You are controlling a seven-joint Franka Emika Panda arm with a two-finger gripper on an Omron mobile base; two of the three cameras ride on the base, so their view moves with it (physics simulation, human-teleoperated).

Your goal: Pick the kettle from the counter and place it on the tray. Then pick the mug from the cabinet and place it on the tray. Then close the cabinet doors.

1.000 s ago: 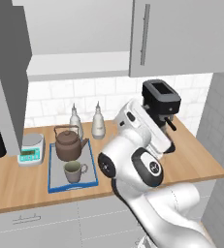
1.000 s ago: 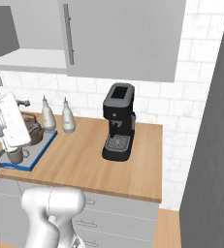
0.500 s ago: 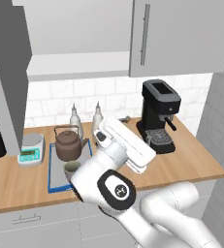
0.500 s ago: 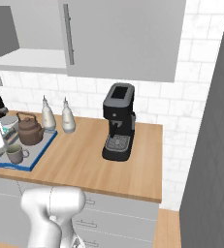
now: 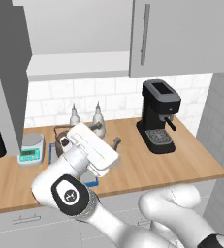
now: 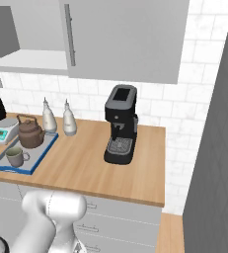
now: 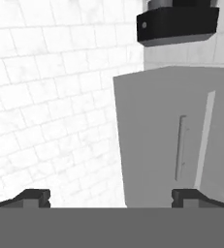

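Kettle (image 6: 30, 133) and mug (image 6: 16, 157) both sit on the blue tray (image 6: 36, 160) on the table (image 6: 86, 168). The claw (image 7: 111, 198), fingers spread wide and holding nothing, points at a grey cabinet door (image 7: 181, 140), well away from the tray.

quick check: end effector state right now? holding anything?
End effector: open, fingertips wide apart, nothing between them. Kettle and mug sit on the tray.
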